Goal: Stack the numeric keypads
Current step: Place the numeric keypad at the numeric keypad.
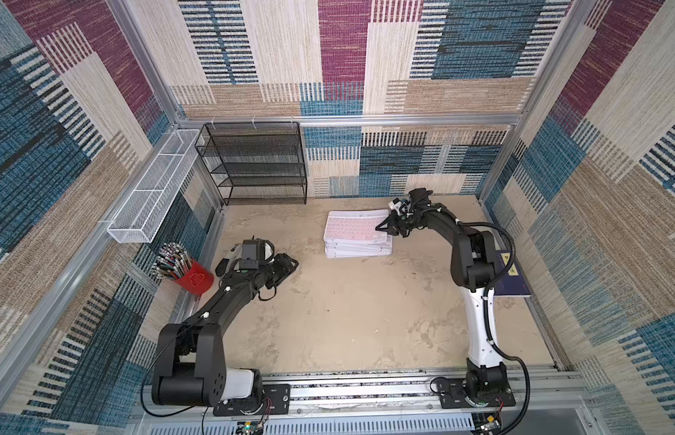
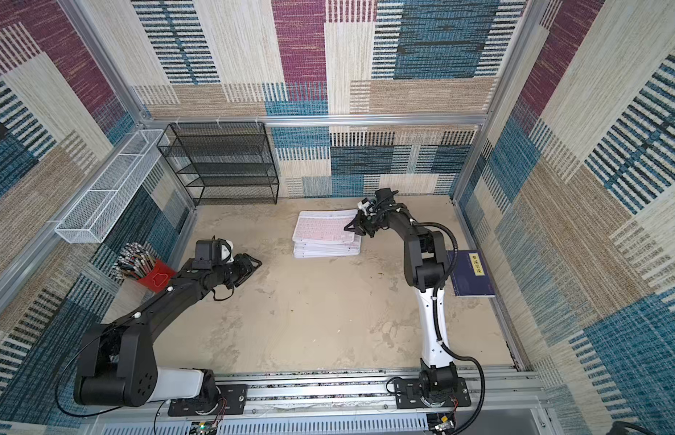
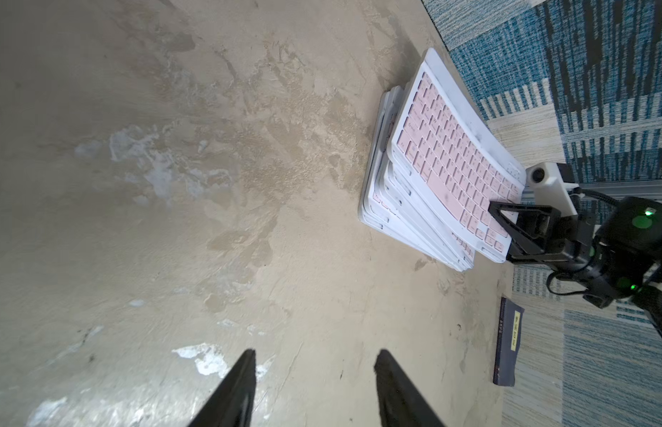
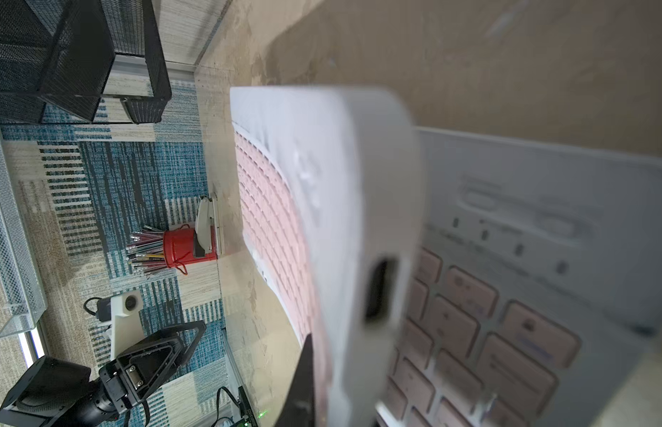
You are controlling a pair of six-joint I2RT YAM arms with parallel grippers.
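on held keypad, dark slot, right wrist only

The top keypad leans on the keypad stack; behind and left of that stack stands the mesh rack, right of it the book, far left the pencil cup

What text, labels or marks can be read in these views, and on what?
Nothing is clear enough to quote.
dark blue book: its yellow label carries dark characters, too small to read; the spine print in the left wrist view is also too small.
top pink keypad: key legends are too small or blurred.
red pencil cup: cloud outline only, no words.
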